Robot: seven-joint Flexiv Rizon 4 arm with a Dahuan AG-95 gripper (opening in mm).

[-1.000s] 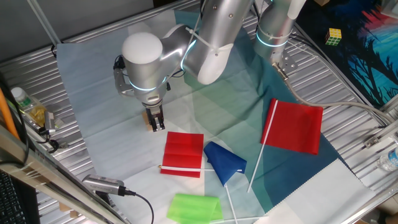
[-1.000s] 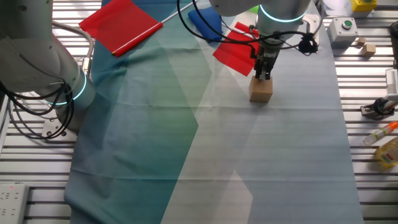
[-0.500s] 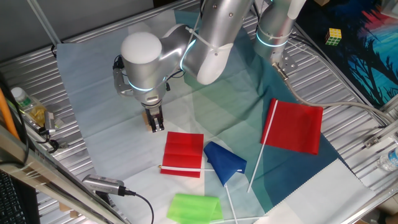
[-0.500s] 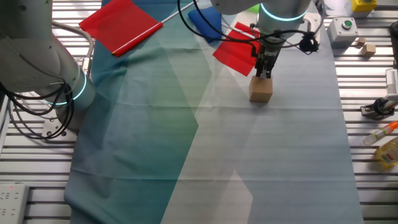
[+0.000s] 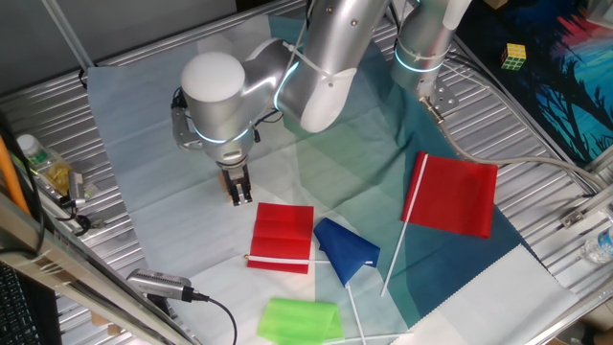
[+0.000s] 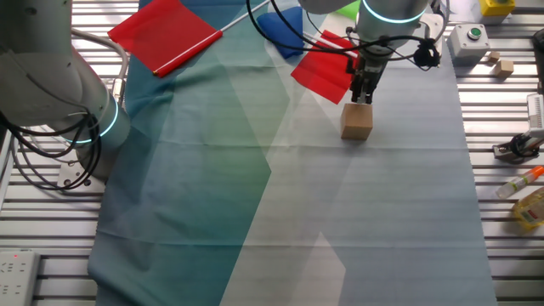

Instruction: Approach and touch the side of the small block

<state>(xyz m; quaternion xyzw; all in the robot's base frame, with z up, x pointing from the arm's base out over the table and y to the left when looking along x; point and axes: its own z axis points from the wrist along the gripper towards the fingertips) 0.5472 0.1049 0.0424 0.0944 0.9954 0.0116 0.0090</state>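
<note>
The small block is a plain tan cube standing on the pale cloth. My gripper points straight down, with its fingers close together and nothing between them. The tips hang just above the block's far top edge, beside the red folded cloth. I cannot tell whether the tips touch the block. In the one fixed view my gripper hangs below the arm's round white wrist, and the block is almost wholly hidden behind the fingers.
A red folded cloth, a blue cloth and a green cloth lie close by. A large red cloth lies further off. A second arm's base stands at the left. A button box and a multicoloured puzzle cube sit at the edges.
My gripper has risen slightly and drawn back from the block's top edge, still shut. The block has not moved.
</note>
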